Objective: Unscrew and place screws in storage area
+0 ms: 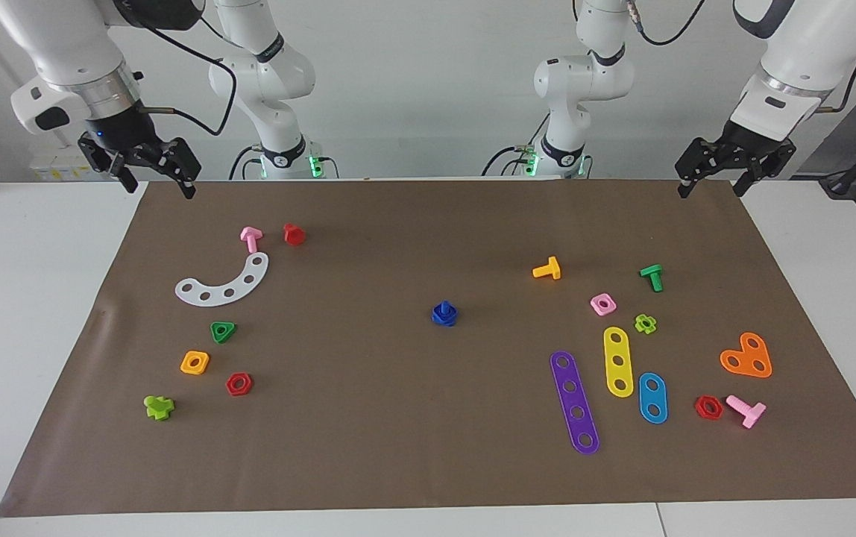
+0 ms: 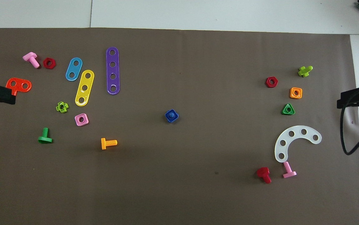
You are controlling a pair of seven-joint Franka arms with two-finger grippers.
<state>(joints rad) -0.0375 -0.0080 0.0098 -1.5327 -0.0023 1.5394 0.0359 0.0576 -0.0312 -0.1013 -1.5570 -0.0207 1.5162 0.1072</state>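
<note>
The royal-blue screw (image 1: 444, 313) stands in the middle of the mat, its shank up through a blue square nut; it also shows in the overhead view (image 2: 171, 116). The storage area is the stretch of brown mat (image 1: 174, 328) around the white curved strip (image 1: 223, 282), toward the right arm's end. My right gripper (image 1: 160, 189) hangs open and empty over the mat's edge nearest the robots at that end. My left gripper (image 1: 710, 191) hangs open and empty over that same edge at the left arm's end. Both are well away from the screw.
Around the white strip (image 2: 296, 142) lie a pink bolt (image 1: 250, 239), a red bolt (image 1: 294, 234) and several coloured nuts. At the left arm's end lie purple (image 1: 575, 401), yellow (image 1: 618, 362) and blue (image 1: 652, 397) strips, an orange plate (image 1: 746, 356), bolts and nuts.
</note>
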